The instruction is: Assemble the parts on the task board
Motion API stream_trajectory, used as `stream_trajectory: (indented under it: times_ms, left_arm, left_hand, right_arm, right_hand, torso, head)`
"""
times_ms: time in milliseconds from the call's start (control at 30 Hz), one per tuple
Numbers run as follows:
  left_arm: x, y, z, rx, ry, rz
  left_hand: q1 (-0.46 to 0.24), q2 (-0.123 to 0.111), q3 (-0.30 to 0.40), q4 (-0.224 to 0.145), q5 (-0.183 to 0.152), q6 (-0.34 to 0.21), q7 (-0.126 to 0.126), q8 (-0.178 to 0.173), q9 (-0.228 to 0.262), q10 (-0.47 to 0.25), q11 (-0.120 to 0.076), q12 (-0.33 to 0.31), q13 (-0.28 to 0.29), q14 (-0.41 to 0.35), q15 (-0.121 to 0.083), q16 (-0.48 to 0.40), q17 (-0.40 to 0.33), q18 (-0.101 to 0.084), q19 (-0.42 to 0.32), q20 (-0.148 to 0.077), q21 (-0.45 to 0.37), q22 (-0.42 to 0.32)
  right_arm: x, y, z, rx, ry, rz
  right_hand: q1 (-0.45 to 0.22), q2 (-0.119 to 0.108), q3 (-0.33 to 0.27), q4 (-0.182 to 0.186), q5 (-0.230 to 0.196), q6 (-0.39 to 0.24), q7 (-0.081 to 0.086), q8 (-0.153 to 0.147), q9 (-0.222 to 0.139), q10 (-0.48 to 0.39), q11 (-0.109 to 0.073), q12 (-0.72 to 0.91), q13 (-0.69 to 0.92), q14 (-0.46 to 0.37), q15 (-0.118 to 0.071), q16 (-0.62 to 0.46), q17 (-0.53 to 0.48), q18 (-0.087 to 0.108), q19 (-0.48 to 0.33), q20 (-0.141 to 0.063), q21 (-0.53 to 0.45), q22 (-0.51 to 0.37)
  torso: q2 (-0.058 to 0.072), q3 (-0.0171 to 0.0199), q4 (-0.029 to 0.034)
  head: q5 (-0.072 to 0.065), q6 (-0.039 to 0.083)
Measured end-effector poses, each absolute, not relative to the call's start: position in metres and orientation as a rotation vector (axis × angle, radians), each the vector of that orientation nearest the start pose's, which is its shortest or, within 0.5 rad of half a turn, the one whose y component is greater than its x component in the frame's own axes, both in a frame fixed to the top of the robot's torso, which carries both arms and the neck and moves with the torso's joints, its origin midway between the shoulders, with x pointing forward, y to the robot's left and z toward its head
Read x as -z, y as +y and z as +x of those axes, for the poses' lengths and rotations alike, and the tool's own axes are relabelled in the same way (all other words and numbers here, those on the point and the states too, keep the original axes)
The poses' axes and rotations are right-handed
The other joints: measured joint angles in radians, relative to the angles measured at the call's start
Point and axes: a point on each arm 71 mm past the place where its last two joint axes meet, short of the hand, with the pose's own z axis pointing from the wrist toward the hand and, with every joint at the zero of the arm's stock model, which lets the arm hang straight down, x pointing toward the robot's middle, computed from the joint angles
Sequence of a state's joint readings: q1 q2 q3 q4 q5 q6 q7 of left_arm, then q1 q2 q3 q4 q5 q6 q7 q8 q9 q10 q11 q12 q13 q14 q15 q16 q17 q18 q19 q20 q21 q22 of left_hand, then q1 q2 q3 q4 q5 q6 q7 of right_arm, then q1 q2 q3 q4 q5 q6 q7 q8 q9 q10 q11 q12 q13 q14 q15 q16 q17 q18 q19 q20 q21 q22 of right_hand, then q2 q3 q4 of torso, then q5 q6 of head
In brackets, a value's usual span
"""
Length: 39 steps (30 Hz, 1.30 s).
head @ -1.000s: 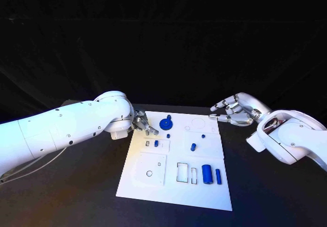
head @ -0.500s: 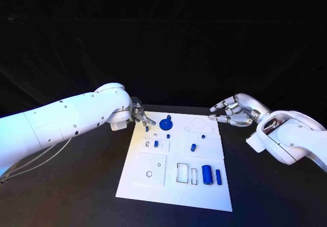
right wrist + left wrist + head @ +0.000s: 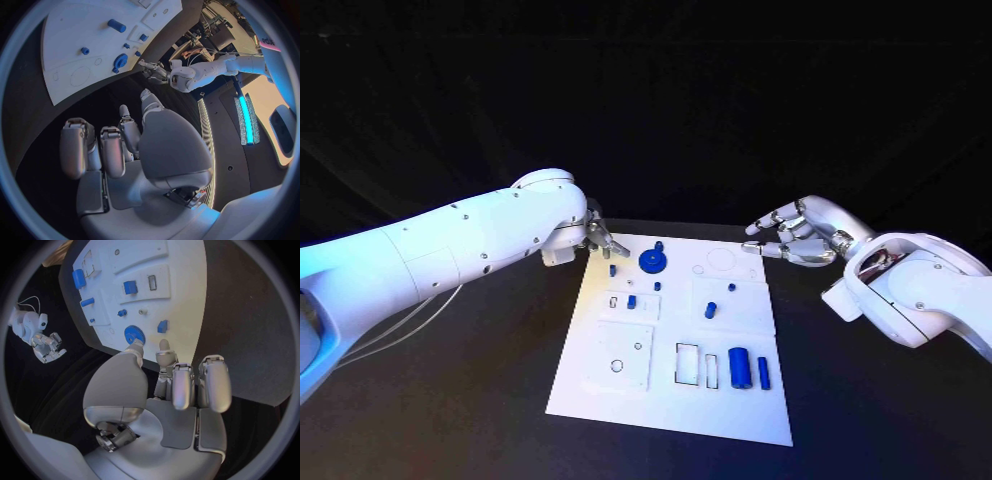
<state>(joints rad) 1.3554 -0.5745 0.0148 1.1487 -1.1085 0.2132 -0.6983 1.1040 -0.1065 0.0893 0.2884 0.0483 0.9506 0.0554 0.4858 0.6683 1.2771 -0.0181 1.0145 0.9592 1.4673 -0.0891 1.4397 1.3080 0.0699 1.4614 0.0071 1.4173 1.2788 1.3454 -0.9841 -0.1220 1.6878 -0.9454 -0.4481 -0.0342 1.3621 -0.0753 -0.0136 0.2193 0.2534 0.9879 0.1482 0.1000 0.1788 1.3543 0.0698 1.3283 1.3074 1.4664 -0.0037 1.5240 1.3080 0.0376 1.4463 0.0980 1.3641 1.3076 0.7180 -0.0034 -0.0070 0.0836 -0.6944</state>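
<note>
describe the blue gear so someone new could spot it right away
Start at the white rectangular task board in the middle of the black table, then go to its far edge near the left robot hand. The round blue toothed gear lies there, the widest, flattest disc among small blue pegs and blocks.

My silver left hand (image 3: 600,240) and right hand (image 3: 790,235) flank a white task board (image 3: 625,395) dotted with blue parts (image 3: 738,362) on a black surface (image 3: 444,420).

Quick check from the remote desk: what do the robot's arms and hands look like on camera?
Both arms are glossy white rounded shells with small dark dots along them. The left hand and right hand are silver metal, with pale grey pads on the fingers and smooth rounded palm covers. A thin pale cable hangs under the left arm.
</note>
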Motion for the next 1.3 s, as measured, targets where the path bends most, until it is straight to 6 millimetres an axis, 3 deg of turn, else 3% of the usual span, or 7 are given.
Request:
stream_trajectory:
  times_ms: [433, 1300]
  left_arm:
    - [0.16, 0.2, 0.578, 0.088, 2.22, -0.276]
    - [0.168, 0.2, 0.578, 0.085, 2.265, -0.255]
  left_hand:
    - [0.009, 0.009, -0.005, 0.0, 0.0, 0.0, 0.0, -0.004, -0.005, -0.003, 0.003, 0.0, -0.002, -0.003, 0.003, 0.0, 0.0, 0.0, -0.004, 0.004, 0.0, 0.0]
    - [0.035, 0.025, -0.008, -0.003, 0.0, 0.0, 0.0, -0.008, -0.016, -0.003, 0.003, -0.004, -0.007, -0.004, 0.003, 0.0, 0.0, 0.0, -0.004, 0.004, 0.0, 0.0]
  right_arm:
    - [0.133, -0.227, 0.469, -0.898, 1.608, 0.286]
    - [0.133, -0.226, 0.469, -0.9, 1.608, 0.284]
  right_hand:
    - [0.0, 0.0, 0.0, 0.0, 0.0, 0.0, 0.0, 0.0, 0.0, 0.0, 0.0, 0.0, 0.0, 0.0, 0.0, 0.0, 0.0, 0.0, 0.0, 0.0, 0.0, 0.0]
    - [0.0, 0.0, 0.0, 0.0, 0.0, 0.0, 0.0, 0.0, 0.001, 0.0, 0.0, 0.0, 0.0, 0.0, 0.0, 0.0, 0.0, 0.0, 0.0, 0.0, 0.0, 0.0]
  torso:
    - [0.001, -0.0002, -0.0003]
    - [-0.001, 0.0007, 0.0008]
  head:
    - [0.003, -0.01]
    - [0.001, -0.015]
